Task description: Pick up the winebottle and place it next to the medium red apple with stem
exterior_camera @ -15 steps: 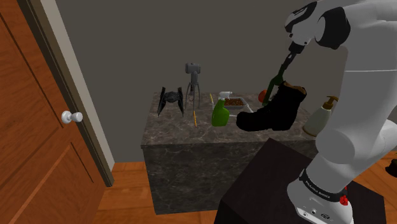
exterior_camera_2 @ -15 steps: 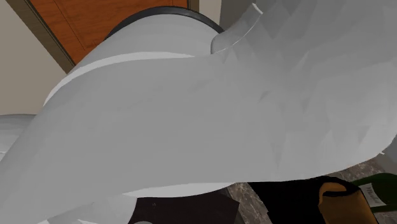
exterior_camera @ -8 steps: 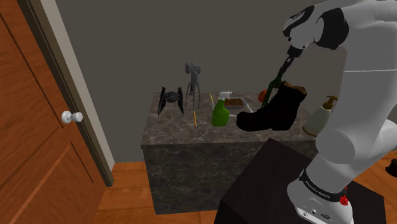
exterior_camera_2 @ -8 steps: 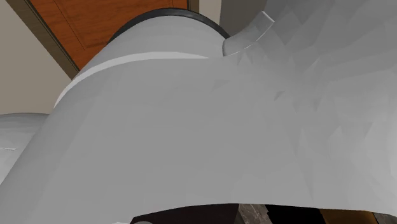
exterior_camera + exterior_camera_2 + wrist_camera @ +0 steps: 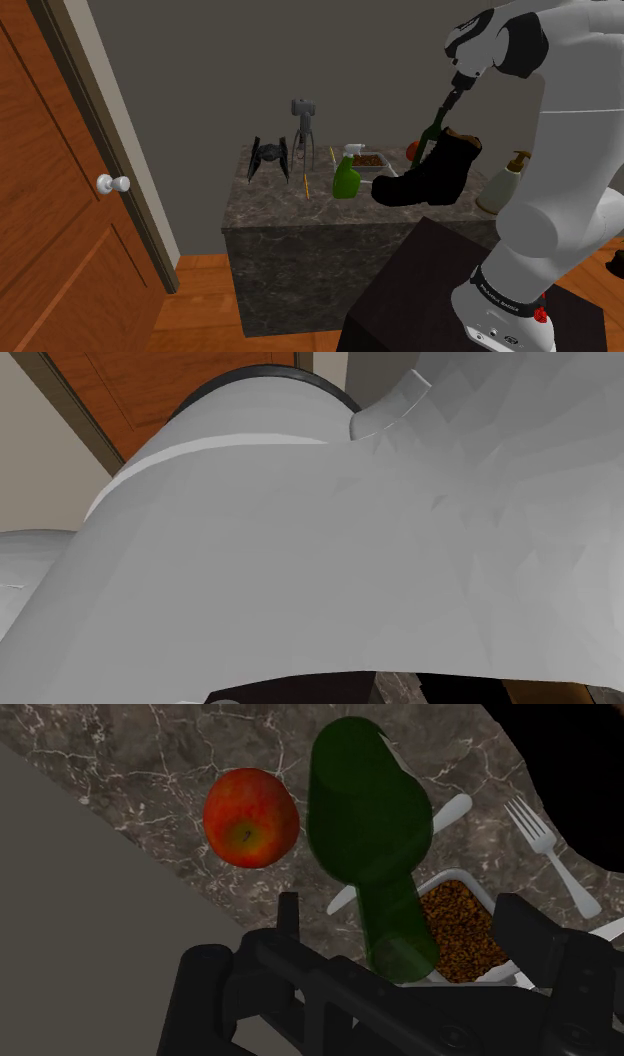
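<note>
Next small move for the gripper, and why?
Probably lift straight up. The gripper is open, its fingers clear of the neck of the green bottle, which already appears to stand beside the red apple; a vertical retreat should avoid tipping it.

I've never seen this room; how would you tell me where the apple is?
Find the dark marble counter against the grey wall and go to the end by the black boot. A tall green bottle stands there, and the apple sits on the marble right beside it. It is the only round red thing, streaked with yellow.
</note>
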You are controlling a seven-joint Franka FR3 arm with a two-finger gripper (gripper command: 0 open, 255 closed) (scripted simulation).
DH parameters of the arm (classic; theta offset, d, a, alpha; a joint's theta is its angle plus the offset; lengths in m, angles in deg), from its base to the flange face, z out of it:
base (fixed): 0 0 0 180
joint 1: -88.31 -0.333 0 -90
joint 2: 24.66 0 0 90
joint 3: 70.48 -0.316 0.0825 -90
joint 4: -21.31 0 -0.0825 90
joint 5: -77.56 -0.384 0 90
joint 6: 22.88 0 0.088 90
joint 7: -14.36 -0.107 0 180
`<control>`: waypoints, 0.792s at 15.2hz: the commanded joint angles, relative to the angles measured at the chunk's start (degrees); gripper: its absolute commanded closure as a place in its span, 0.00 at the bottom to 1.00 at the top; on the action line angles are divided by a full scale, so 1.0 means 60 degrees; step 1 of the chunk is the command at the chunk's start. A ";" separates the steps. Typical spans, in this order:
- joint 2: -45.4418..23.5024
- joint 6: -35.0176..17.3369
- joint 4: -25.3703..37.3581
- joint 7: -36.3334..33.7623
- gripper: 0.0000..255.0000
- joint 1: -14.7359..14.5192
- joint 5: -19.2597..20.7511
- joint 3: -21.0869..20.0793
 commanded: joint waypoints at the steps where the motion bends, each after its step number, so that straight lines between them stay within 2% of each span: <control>1: 0.0000 0.0000 0.0000 0.0000 0.00 0.0000 0.0000 0.0000; 5: 0.0430 0.0966 0.0628 -0.0223 0.00 -0.0006 0.0346 0.0171; 12: 0.0430 0.0966 0.0628 -0.0223 0.00 -0.0005 0.0347 0.0170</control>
